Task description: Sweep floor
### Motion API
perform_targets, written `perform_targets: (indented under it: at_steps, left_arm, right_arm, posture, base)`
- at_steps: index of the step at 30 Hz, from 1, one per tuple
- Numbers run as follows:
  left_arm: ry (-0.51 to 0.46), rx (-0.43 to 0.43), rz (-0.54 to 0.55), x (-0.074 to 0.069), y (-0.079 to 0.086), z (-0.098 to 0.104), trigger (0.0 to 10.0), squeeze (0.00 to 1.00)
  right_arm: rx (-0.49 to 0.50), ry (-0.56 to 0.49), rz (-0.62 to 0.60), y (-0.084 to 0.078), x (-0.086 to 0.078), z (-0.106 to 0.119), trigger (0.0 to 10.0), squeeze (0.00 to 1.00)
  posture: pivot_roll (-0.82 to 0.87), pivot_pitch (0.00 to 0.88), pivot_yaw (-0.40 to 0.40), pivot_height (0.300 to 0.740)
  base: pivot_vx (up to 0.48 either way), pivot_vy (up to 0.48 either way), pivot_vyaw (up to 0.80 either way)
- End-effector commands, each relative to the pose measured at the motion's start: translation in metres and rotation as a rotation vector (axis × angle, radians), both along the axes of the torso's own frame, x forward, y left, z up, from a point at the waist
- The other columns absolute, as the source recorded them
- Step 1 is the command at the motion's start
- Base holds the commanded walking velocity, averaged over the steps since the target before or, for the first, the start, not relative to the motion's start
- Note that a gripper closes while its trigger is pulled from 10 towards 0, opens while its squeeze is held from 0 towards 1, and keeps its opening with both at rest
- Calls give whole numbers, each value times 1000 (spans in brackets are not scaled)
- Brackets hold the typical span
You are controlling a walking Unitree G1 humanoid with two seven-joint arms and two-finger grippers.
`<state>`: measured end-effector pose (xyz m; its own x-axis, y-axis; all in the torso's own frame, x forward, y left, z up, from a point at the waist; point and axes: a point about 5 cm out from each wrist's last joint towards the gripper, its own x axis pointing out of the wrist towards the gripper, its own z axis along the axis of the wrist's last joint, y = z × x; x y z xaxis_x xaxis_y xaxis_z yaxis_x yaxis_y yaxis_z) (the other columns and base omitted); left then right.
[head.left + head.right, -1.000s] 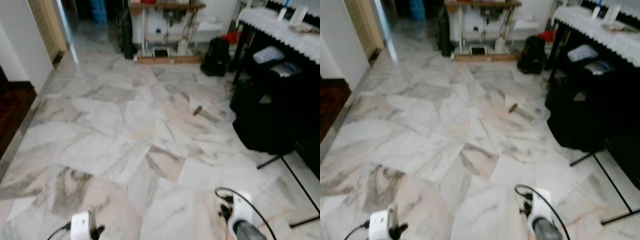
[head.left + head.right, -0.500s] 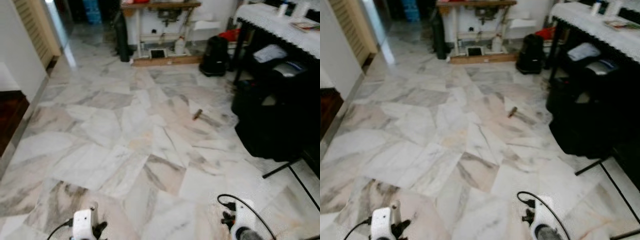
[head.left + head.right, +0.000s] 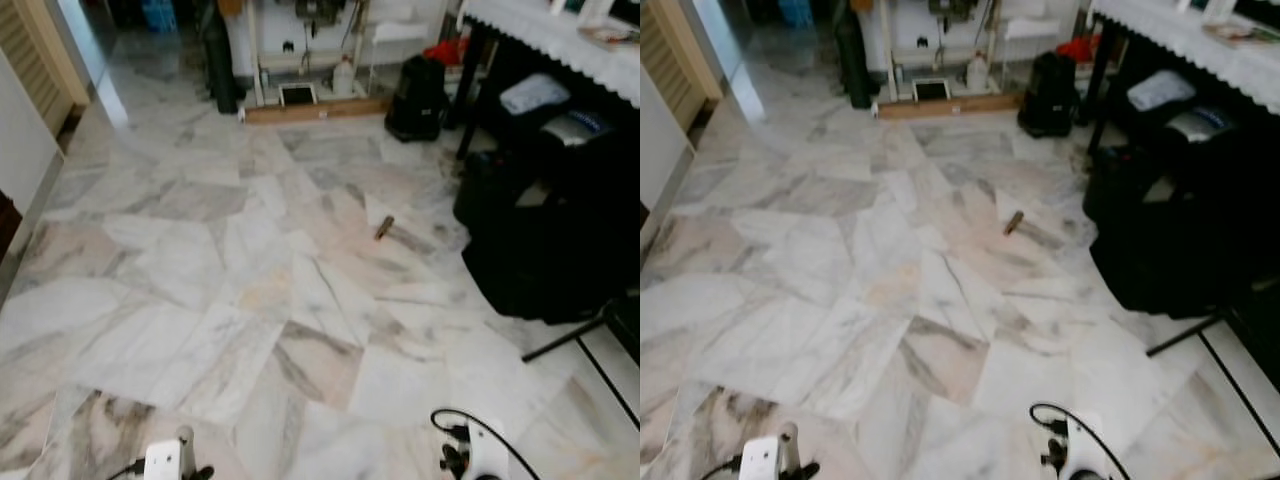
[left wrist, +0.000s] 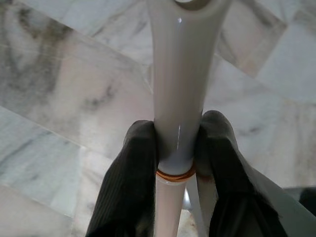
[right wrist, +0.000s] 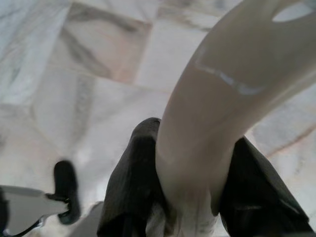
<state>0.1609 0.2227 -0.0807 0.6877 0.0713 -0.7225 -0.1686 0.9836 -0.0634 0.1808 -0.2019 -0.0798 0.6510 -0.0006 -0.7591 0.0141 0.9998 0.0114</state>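
1. Left hand (image 4: 177,158): two black fingers (image 4: 131,182) pinch a glossy white plastic broom handle (image 4: 178,84). An orange ring (image 4: 174,174) on the handle sits right at the grip line.
2. Right hand (image 5: 190,187): black fingers (image 5: 131,192) pressed on either side of a cream curved plastic handle (image 5: 222,103) with a slot cut near its end; clamped on it.
3. Both wrists sit low at the near edge in the head views, left wrist (image 3: 165,460) and right wrist (image 3: 485,458), a black cable (image 3: 470,425) looping at the right one.
4. White and grey veined marble tile floor (image 3: 250,290) spreads out ahead, with pinkish patches.
5. Small brown stick-like piece of debris (image 3: 384,228) lies on the floor mid-room, well apart from both hands; too small to identify.
6. Big black bag or covered bulk (image 3: 545,250) stands on the right, near the debris.
7. Surface with white lace-edged cloth (image 3: 560,35) at upper right, dark things stored beneath it.
8. Black backpack (image 3: 418,98) on the floor at the far wall, beside a wooden shelf base (image 3: 315,108) with a white bottle (image 3: 344,78) on it.
9. Dark upright cylinder (image 3: 218,65) stands left of the shelf.
10. Louvered wooden door (image 3: 35,55) at far left.
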Motion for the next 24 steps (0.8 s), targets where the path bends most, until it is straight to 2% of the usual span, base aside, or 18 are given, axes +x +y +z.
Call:
perform_targets:
  at_steps: [1,6,14,24]
  left_arm:
    - [-16,6,-15,5,0,3,10000,0]
    - [-36,12,-12,12,2,6,10000,0]
    - [-11,8,-1,3,3,2,10000,0]
    - [-7,11,3,1,5,2,10000,0]
  right_arm:
    - [5,9,-16,-3,-5,-2,10000,0]
    - [13,10,-4,-1,-4,-2,10000,0]
    - [-8,47,-41,-21,-18,-4,10000,0]
    - [-5,63,-55,-24,-26,-7,10000,0]
  posture:
    - [-120,89,-3,740]
    - [-113,111,-7,740]
    - [-121,137,-6,740]
    - [-117,144,-2,740]
  base:
    - [379,0,0]
    - [376,0,0]
    - [379,0,0]
    - [380,0,0]
